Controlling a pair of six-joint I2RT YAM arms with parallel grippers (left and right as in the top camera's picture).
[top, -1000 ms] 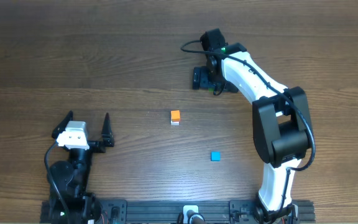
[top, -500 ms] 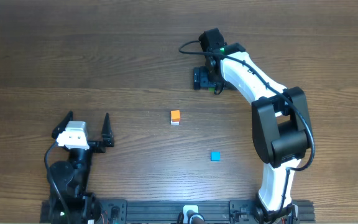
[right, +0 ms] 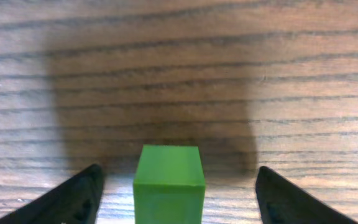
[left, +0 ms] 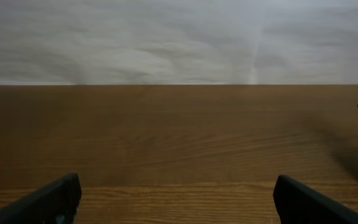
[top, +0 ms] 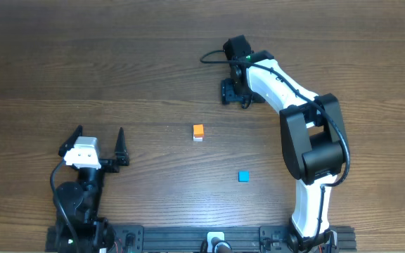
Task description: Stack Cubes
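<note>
Straddling green cube [right: 169,169], beyond-right of orange cube [top: 198,130]: right gripper [right: 178,190] spread wide, not touching. Left gripper [top: 99,133] sits near-left, wide, empty.

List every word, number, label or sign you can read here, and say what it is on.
None: no text can be read in any view.
The green cube, orange cube, blue cube and wooden table show plain surfaces.
The left arm and right arm show no legible marking.
</note>
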